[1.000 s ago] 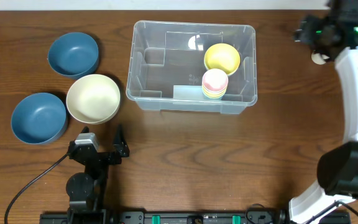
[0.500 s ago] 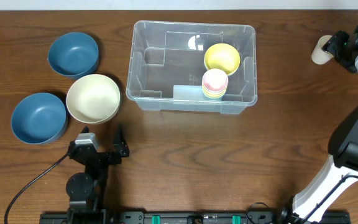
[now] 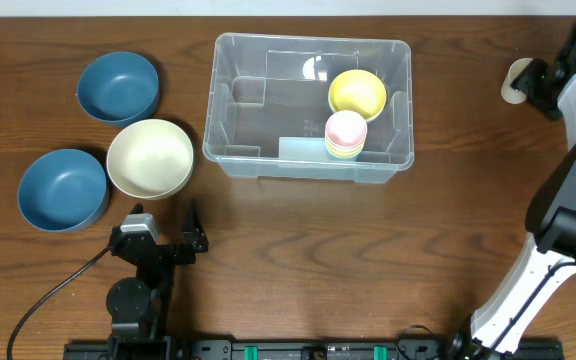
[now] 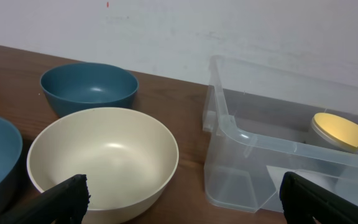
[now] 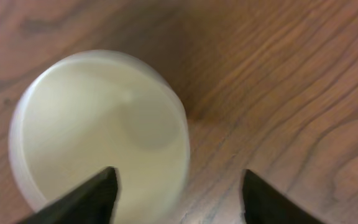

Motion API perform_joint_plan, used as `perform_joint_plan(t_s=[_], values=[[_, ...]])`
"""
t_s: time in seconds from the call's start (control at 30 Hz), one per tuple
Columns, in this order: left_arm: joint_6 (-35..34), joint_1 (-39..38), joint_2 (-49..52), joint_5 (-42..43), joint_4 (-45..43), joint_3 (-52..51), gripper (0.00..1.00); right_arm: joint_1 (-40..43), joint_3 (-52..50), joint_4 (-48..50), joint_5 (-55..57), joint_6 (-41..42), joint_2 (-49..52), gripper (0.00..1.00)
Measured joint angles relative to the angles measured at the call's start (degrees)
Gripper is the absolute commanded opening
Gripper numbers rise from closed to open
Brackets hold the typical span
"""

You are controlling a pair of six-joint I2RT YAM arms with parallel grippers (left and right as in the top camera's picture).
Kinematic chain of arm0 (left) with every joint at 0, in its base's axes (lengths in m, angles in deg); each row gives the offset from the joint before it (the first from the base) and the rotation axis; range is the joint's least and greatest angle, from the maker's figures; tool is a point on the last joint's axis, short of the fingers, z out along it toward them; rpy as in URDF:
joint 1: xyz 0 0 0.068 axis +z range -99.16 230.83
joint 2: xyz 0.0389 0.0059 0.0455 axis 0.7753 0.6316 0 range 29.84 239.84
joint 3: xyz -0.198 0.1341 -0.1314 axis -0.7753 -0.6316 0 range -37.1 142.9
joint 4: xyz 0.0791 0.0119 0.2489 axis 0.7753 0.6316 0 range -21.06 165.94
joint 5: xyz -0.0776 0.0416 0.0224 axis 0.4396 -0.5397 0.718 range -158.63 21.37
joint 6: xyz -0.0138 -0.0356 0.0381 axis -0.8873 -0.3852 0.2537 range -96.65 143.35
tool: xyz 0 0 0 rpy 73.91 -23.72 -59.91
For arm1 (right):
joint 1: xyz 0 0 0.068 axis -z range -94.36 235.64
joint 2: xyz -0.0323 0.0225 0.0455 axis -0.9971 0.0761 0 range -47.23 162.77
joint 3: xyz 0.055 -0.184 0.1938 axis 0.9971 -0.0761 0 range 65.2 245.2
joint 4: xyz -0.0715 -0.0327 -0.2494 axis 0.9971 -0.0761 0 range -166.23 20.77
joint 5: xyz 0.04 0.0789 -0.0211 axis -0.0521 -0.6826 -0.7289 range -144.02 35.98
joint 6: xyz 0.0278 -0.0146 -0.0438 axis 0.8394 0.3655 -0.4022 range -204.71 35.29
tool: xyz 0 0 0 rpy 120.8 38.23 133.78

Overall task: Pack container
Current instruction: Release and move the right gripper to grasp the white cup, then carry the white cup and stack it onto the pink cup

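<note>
Finds the left gripper (image 3: 163,222) nearest, at 7 o'clock on the wooden table (image 3: 368,260), jaws spread wide and grasping nothing. Shows, from its wrist camera, both dark fingertips (image 4: 67,196) low in the frame and pointing toward 12 o'clock.

Places the cream bowl (image 3: 150,158) just beyond it, upright, with the near blue bowl (image 3: 63,190) touching its 8 o'clock side. Sets the far blue bowl (image 3: 118,87) beyond both, at about 10 o'clock on the table, close beside the cream bowl's rim.

Puts the container (image 3: 258,110) at 12 o'clock, in the far middle of the table, upright and open-topped, near the cream bowl but apart from it. Holds a yellow bowl (image 3: 357,93) in its far right part and, just nearer, a stack of cups (image 3: 346,134) with a pink one on top; leaves the left half bare.

Catches the right gripper (image 3: 531,84) at 2 o'clock, by the far right edge, well apart from the container. Shows the jaws parted but closing over a cream cup (image 5: 98,130) standing upright on the wood, one fingertip (image 5: 86,196) in front of the cup's near rim and the other over bare table at its 4 o'clock. Cannot tell whether either pad touches the cup.
</note>
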Motion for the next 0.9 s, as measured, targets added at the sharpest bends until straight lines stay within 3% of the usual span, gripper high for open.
perform_joint_plan(t_s=[0.1,0.3,0.67,0.9], values=[[0.0,0.0,0.0,0.0,0.0,0.0,0.98,0.1,0.0,0.0,0.0,-0.1,1.1,0.28],[0.0,0.0,0.0,0.0,0.0,0.0,0.98,1.6,0.0,-0.3,0.0,0.1,1.2,0.01],[0.0,0.0,0.0,0.0,0.0,0.0,0.98,1.6,0.7,-6.6,-11.0,0.4,-1.4,0.01],[0.0,0.0,0.0,0.0,0.0,0.0,0.98,-3.3,0.3,-11.8,-18.8,0.9,-15.2,0.01]])
